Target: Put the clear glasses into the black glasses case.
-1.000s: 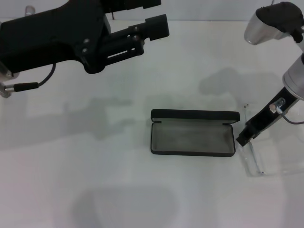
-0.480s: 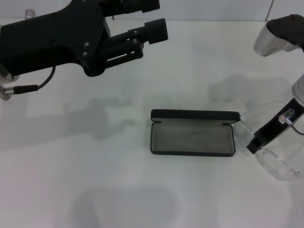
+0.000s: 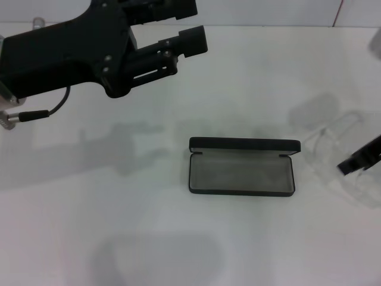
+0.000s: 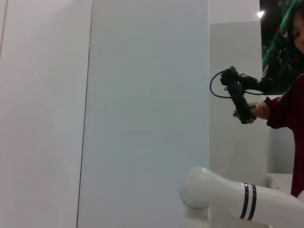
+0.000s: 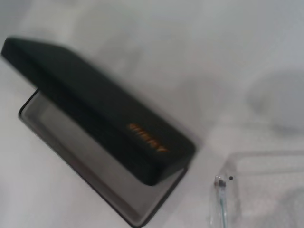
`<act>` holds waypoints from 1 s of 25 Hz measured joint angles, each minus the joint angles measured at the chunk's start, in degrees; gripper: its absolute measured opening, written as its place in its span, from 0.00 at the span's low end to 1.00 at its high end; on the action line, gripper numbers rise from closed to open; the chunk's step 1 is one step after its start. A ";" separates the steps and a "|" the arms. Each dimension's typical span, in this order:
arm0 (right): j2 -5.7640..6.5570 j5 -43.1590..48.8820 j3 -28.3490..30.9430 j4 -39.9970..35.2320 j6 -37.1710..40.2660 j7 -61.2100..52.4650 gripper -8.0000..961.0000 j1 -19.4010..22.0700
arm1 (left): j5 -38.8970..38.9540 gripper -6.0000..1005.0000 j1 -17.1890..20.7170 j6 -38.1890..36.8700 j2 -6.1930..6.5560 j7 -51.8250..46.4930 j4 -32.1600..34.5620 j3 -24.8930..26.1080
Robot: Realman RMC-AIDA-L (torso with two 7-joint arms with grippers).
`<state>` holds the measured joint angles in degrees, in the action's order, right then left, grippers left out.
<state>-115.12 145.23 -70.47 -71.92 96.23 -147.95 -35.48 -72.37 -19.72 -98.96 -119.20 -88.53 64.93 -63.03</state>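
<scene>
The black glasses case (image 3: pixel 241 167) lies open in the middle of the table, grey lining up and lid (image 3: pixel 244 145) raised at the back. To its right the clear glasses (image 3: pixel 331 145) hang tilted above the table, with my right gripper (image 3: pixel 352 164) shut on them at the picture's right edge. The right wrist view shows the case lid (image 5: pixel 102 114) with orange lettering and a clear lens and hinge of the glasses (image 5: pixel 222 186) beside the case's end. My left gripper (image 3: pixel 186 24) is parked high at the back left, open and holding nothing.
The white table (image 3: pixel 119 238) stretches around the case on all sides. The left wrist view shows only a pale wall, a white robot arm (image 4: pixel 228 194) and a person (image 4: pixel 285 102) holding a controller.
My right gripper has moved right and upward from the case's right end, carrying the clear glasses with it. The case and left arm have stayed in place.
</scene>
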 joint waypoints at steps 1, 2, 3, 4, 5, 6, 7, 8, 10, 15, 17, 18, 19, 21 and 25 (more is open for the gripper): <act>-0.02 -0.03 1.98 -1.26 0.52 0.89 0.17 0.71 | 0.08 0.43 0.03 0.00 0.01 0.04 0.00 0.01; -0.09 -0.40 4.08 -2.78 1.07 1.82 0.17 1.38 | 0.18 0.43 0.05 0.00 0.00 0.09 0.00 0.02; -0.19 -1.17 6.35 -4.67 1.68 3.05 0.16 2.35 | 0.25 0.43 0.05 0.00 -0.01 0.10 0.00 0.02; -0.21 -2.69 8.52 -6.87 2.12 4.36 0.16 3.47 | 0.32 0.43 0.06 0.00 -0.03 0.11 0.00 0.01; -0.23 -4.43 10.28 -8.91 2.47 5.54 0.16 4.71 | 0.45 0.42 0.06 0.01 -0.07 0.11 0.00 0.05; -0.24 -7.65 12.42 -11.75 2.69 7.45 0.15 6.32 | 0.55 0.42 0.05 0.00 -0.11 0.11 0.00 0.07; -0.24 -10.70 14.12 -13.92 2.85 9.23 0.15 7.77 | 0.67 0.42 0.04 0.00 -0.16 0.10 0.00 0.31; -0.29 -14.45 16.02 -16.43 2.92 11.72 0.14 9.39 | 0.71 0.42 0.02 0.00 -0.21 0.05 0.00 0.45; -0.45 -22.15 19.47 -20.46 3.01 16.05 0.13 12.45 | 1.09 0.42 0.02 0.00 -0.32 -0.20 0.00 0.76; -0.51 -44.93 23.59 -22.65 5.82 31.94 0.13 18.61 | 3.40 0.41 0.13 -0.05 -0.33 -0.53 -0.50 0.81; -0.62 -52.47 21.43 -20.35 7.89 40.14 0.13 20.05 | 4.28 0.41 -0.13 -0.08 -0.36 -0.53 -0.66 0.63; -0.60 -54.06 20.29 -19.23 8.33 42.45 0.13 20.21 | 4.84 0.41 -0.41 -0.08 -0.38 -0.56 -0.77 0.41; -0.64 -55.46 17.93 -17.06 8.72 45.26 0.13 20.00 | 5.18 0.41 -0.59 -0.09 -0.40 -0.65 -0.80 0.21; -0.64 -56.59 13.59 -12.23 8.72 50.21 0.13 18.57 | 6.14 0.39 -1.27 -0.11 -0.43 -1.09 -0.84 -0.71; -0.71 -58.22 7.83 -4.60 8.30 56.65 0.13 14.51 | 6.77 0.34 -2.52 -0.28 -0.42 -2.01 -0.91 -2.29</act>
<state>-115.83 87.01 -62.64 -76.51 104.53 -91.30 -20.98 -65.60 -22.24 -99.24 -119.62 -90.54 64.02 -65.32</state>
